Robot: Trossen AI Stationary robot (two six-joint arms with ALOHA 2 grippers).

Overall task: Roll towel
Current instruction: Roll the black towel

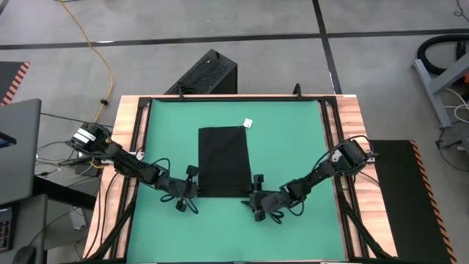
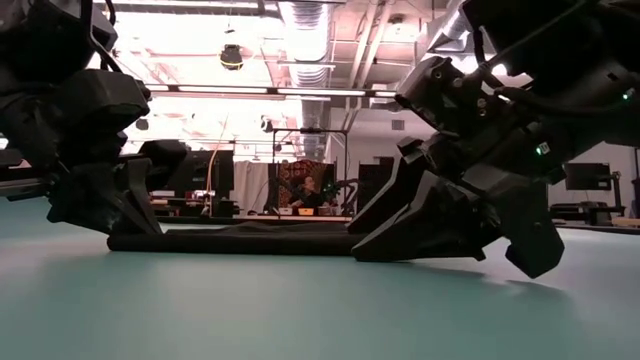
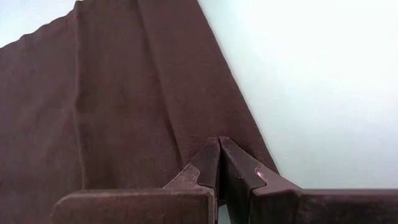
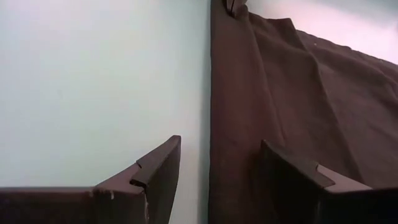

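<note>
Green mat (image 1: 293, 147) covers the wooden-edged table; grey workshop floor beyond. Plain black soft cloth towel (image 1: 223, 161) lies flat mid-mat, long axis running near to far, small white tag (image 1: 248, 123) at its far right corner. Both grippers sit at the towel's near edge. Left gripper (image 1: 192, 185) at the near left corner, fingers pressed together; whether cloth is pinched, cannot tell. Right gripper (image 1: 258, 192) at the near right corner, fingers spread wide, straddling the towel's near edge, holding nothing. Towel stretches away from both; neither arm clearly nearer. Rolling would likely run near to far.
</note>
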